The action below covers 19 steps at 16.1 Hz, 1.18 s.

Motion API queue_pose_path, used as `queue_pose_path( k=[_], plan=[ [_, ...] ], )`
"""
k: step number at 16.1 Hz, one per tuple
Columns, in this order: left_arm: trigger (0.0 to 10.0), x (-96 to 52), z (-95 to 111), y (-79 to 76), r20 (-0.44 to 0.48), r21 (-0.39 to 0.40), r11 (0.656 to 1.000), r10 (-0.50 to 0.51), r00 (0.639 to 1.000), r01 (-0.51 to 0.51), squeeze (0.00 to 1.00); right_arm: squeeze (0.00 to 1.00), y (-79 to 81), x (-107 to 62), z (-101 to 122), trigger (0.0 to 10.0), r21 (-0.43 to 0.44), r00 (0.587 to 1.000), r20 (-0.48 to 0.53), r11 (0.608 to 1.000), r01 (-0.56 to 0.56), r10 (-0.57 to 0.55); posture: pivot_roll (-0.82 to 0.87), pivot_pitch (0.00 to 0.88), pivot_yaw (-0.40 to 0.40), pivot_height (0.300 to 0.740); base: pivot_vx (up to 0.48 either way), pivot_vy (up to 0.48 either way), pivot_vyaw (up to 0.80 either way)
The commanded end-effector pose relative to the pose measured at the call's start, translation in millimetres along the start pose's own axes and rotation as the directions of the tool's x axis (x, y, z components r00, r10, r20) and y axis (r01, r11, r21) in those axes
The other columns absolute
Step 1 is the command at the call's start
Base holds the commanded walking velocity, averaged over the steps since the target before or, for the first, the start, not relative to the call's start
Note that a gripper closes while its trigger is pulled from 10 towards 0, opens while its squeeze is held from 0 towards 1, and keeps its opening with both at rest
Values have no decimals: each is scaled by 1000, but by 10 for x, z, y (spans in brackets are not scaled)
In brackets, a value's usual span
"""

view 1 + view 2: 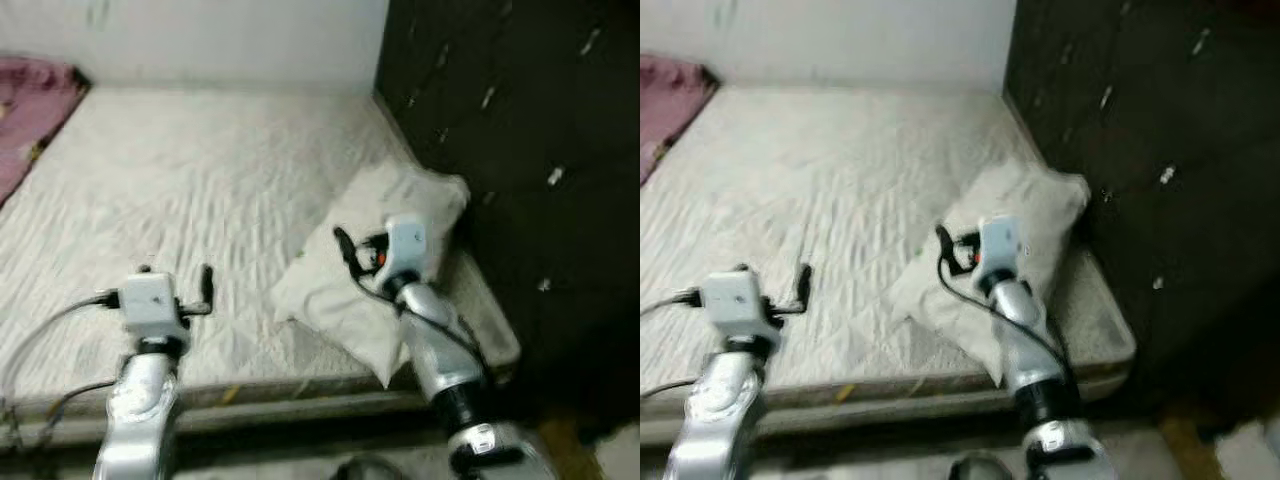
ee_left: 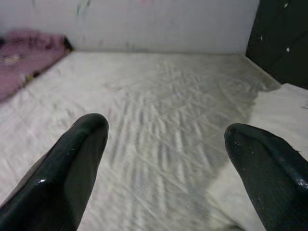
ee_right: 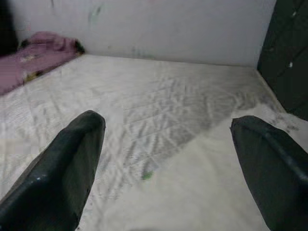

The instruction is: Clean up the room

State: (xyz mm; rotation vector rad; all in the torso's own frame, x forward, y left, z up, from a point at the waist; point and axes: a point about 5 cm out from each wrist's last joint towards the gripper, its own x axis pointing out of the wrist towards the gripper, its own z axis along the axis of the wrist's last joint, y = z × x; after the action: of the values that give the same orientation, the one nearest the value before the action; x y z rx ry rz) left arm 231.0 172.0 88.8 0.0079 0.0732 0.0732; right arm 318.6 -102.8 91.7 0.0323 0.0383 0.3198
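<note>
A white pillow (image 1: 405,200) lies crumpled at the right side of a white quilted mattress (image 1: 200,170), close to a dark padded wall. My right gripper (image 1: 358,250) hovers over the pillow's near-left part, open, with nothing between its fingers; in its wrist view the pillow (image 3: 207,192) spreads below the open gripper (image 3: 168,144). My left gripper (image 1: 178,274) is open over the mattress near the front edge, left of the pillow, and holds nothing. A small green speck (image 3: 147,175) sits at the pillow's edge.
A pink blanket (image 1: 30,110) is bunched at the mattress's far left corner. The dark padded wall (image 1: 520,150) runs along the right side, a pale wall along the back. The mattress's front edge (image 1: 300,392) is just before me.
</note>
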Motion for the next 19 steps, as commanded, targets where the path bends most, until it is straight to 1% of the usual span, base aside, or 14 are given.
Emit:
queue_pose_path(
  k=[1,5,8,9,12,19],
  plan=[
    [10000,19,47,-11,20,6,1000,-12,1000,11,0,0,-34,1,4,10000,-3,1000,-5,1000,13,-13,-44,0,-17,740,0,-360,0],
    [10000,19,46,-16,21,4,1000,-7,1000,7,0,0,-36,4,-1,10000,-6,1000,-9,1000,9,-10,-45,0,-21,740,0,-368,0],
    [10000,21,49,-16,21,-2,1000,-4,1000,4,0,0,-38,6,-1,10000,-7,1000,-10,1000,10,-10,-46,0,-22,740,0,0,0],
    [10000,33,76,8,31,-5,1000,16,999,-16,0,0,-40,7,2,10000,-7,1000,-10,1000,10,-10,-46,0,-22,740,0,0,0],
    [10000,43,105,1,47,7,1000,17,999,-17,0,0,-44,7,2,10000,-9,1000,-10,1000,10,-10,-46,0,-23,740,0,0,0],
    [10000,40,120,-14,56,-11,1000,2,998,-1,0,0,-46,5,9,10000,-11,1000,-8,1000,12,-12,-50,0,-22,740,0,0,0]
  ],
)
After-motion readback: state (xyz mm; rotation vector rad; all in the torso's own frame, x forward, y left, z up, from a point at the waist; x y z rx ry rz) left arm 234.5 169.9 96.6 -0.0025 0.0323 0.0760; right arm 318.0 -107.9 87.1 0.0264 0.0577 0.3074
